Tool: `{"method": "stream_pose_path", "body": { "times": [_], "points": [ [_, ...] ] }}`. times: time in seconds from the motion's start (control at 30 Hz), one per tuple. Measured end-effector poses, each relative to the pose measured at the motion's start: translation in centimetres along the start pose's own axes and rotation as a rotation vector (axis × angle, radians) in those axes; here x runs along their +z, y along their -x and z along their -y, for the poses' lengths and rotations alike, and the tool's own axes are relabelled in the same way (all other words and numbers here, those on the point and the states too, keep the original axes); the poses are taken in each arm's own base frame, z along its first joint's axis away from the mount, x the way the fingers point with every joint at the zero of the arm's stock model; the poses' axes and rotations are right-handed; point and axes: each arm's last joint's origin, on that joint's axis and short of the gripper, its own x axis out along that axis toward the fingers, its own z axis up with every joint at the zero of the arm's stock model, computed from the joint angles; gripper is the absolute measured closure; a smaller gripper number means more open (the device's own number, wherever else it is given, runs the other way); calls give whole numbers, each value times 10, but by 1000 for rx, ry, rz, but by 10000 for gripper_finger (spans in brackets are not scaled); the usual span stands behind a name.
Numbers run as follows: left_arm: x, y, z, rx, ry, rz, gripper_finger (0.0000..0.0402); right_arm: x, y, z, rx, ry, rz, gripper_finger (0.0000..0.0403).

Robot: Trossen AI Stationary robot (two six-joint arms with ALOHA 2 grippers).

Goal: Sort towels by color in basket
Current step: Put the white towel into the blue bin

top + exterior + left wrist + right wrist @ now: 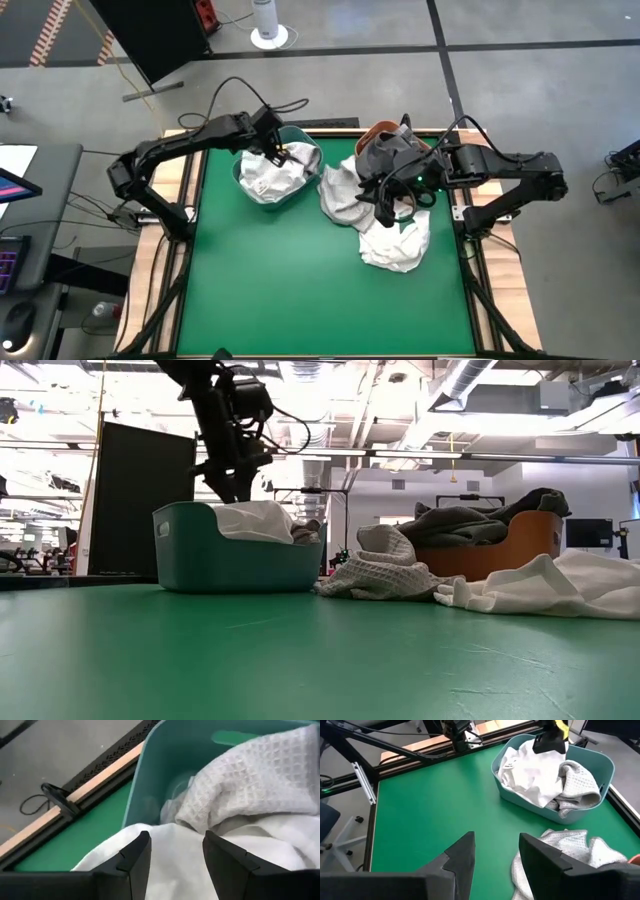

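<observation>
Hovering over the teal basket (pixel 243 181) at upper centre-left of the high view, the left gripper (pixel 172 851) has its fingers closed on a white towel (pixel 165 865) that lies in the basket against a light grey waffle towel (pixel 250 780). At centre-right of that view the right gripper (pixel 495 851) stands parted and empty, above the loose pile on the green table (pixel 270 290): a pale waffle-weave towel (pixel 343 195) and a white towel (pixel 395 243) spread on the mat, with a dark grey towel (pixel 385 152) heaped in the orange basket (pixel 480 560) behind them.

The main risk, as I judge it, lies in the pile. The loose towels overlap, so a pinch could drag two cloths at once and drop the wrong colour in a basket. A trailing corner may also catch the teal basket's rim and tip or shove it. In the teal basket the white towel drapes toward the near rim and could slide out if the left gripper tugs it. Whether a rust-orange towel sits under the dark grey one is hard to tell from here
</observation>
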Motion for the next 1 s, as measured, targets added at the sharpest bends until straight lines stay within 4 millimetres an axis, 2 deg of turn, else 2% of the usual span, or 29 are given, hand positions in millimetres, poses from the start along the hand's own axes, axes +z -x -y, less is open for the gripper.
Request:
{"method": "stream_pose_path", "body": {
  "times": [0.13, 0.3, 0.47, 0.8, 1.0],
  "points": [
    [-12, -11, 0, 18, -18, -45, 233, 0, 0, 0, -1, 0, 1, 223],
    [-39, -39, 0, 30, -16, -72, 233, 0, 0, 0, -1, -3, 1, 223],
    [-53, -59, 3, -78, 66, -30, 233, 0, 0, 0, -1, -6, 1, 223],
    [-49, -62, 11, -415, 81, -1, 233, 0, 0, 0, -1, -14, 1, 223],
    [-49, -62, 11, -415, 109, -7, 233, 0, 0, 0, 0, -14, 1, 223]
  ]
}}
